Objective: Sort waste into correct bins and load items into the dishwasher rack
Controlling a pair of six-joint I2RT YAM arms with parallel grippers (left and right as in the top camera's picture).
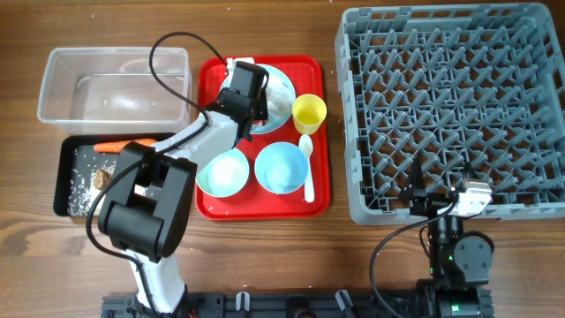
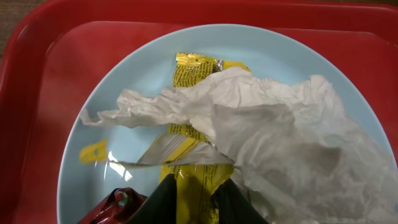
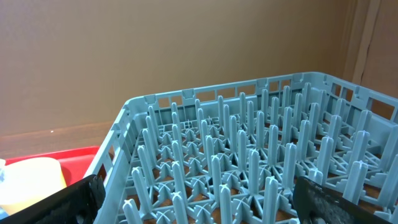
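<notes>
Risk lies with the tissue [image 2: 280, 137] — on the plate [image 2: 124, 81] it covers the yellow wrapper [image 2: 189, 78], which my left pincer [image 2: 198, 190], part open, has yet to pinch near the plate's rim; lifting could drag tissue along or lose the wrapper.

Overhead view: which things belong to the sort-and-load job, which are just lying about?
Job: carrot, rice grains, brown lump, yellow wrapper, red wrapper, tissue, clear tub, black tray, plate, two bowls, yellow cup, white spoon, dishwasher rack.
Lying about: red serving tray, wooden table.

tissue [image 2: 280, 137] smothering plate [image 2: 130, 68], rack [image 1: 446, 106] densely pegged
</notes>
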